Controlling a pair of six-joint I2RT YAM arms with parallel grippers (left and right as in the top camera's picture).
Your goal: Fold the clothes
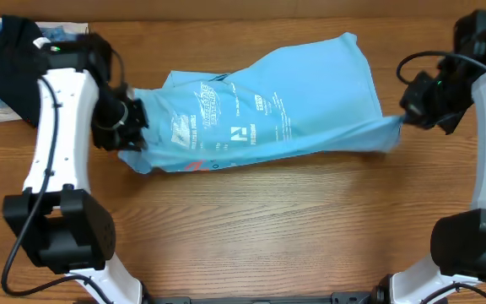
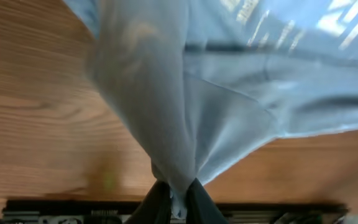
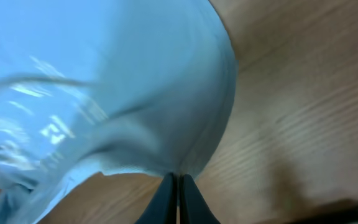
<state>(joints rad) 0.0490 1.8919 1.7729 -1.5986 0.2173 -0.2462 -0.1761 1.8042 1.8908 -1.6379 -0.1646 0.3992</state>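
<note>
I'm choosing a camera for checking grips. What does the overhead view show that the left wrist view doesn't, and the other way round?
Only overhead: the whole t-shirt held at opposite ends by the left pincer and right pincer, plus a black shirt at the far left. Only left wrist: close up, fabric gathering to a point between the pincer's fingers. Both: blue t-shirt above the wooden table.
</note>
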